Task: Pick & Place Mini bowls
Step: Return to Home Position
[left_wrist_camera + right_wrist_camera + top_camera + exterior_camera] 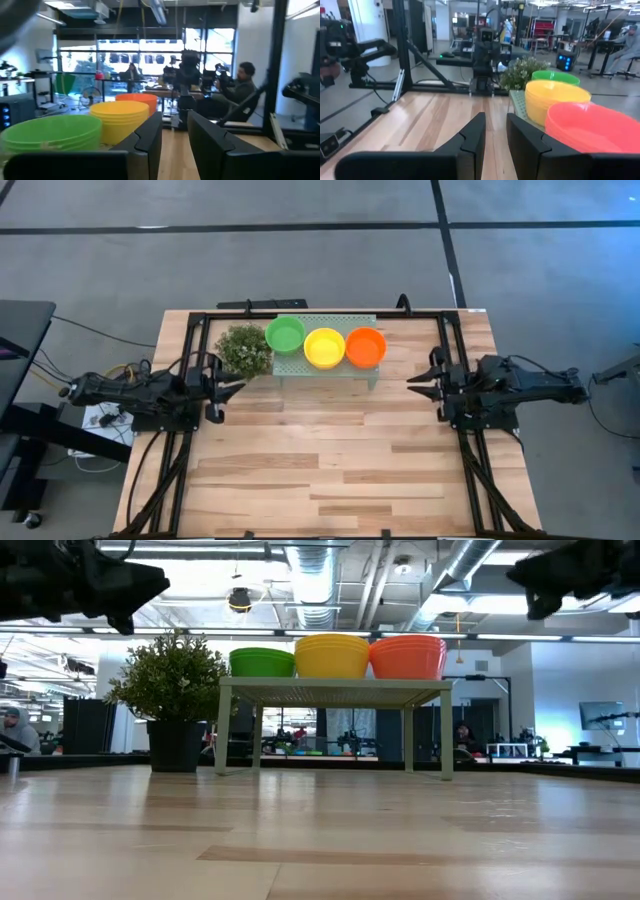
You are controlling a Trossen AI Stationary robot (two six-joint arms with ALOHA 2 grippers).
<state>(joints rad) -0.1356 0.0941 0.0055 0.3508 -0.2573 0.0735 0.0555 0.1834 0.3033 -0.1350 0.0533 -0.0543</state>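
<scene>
At the far left, the left gripper [232,385] hangs over the left edge of the table [330,470], fingers parted with nothing between them. Next along, toward the back, the potted plant [243,348] stands just beside the pale green shelf [330,370]. On that shelf sit the mini bowls in a row of 3 colours, close together: green bowls [285,334], yellow bowls [324,347], orange bowls [365,346]. From table level each colour looks like a nested stack. At the right edge the right gripper [418,380] mirrors its twin, fingers spread and empty. To me the work looks just begun, and the step in hand is the setting out from home. No bowl lies on the open boards, so the next move takes both arms inward over the table, towards the bowls on the shelf.
</scene>
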